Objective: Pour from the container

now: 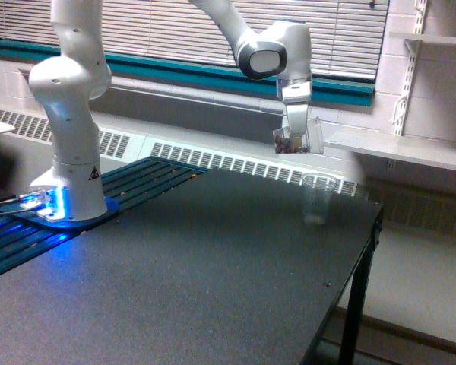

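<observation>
Above the dark counter (213, 274), left of the small ribbed clear cup (317, 199), the gripper (295, 131) grasps the clear wide plastic beaker (298, 138) by its wall; it looks light, thin, easily squeezed.

White rounded arm (68, 99) — blue-lit base (49, 205)

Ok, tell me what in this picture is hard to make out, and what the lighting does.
Exterior view: soft and grainy overall; the container held by the tool blurs against the wall, the clear cup is faint, and blue light glows at the arm's base onto the table.
</observation>
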You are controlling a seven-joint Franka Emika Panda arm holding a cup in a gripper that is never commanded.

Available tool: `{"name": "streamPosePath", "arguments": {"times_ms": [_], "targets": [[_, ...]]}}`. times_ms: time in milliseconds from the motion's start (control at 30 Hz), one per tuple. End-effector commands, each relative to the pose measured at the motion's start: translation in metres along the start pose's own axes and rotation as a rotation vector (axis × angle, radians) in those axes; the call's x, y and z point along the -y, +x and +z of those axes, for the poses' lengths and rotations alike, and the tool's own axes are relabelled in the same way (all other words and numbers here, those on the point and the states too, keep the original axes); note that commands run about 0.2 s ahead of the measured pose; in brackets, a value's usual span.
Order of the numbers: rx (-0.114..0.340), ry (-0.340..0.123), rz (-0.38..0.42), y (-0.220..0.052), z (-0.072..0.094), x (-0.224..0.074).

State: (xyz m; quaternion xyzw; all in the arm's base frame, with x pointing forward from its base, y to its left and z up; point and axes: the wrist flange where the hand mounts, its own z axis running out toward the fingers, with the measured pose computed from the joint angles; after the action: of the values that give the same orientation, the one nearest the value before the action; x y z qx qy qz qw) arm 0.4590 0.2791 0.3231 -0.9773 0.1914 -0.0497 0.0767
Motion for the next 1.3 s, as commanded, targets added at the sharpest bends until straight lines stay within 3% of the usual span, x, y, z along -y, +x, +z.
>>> {"name": "streamPosePath", "arguments": {"times_ms": [33,867,1300], "targets": [[0.032,-0.02,-0.012,0.0,0.004,-0.006],[0.17,-0.053,-0.033,0.011,0.025,-0.018],[0.222,-0.085,-0.057,0.021,0.024,-0.013]]}}
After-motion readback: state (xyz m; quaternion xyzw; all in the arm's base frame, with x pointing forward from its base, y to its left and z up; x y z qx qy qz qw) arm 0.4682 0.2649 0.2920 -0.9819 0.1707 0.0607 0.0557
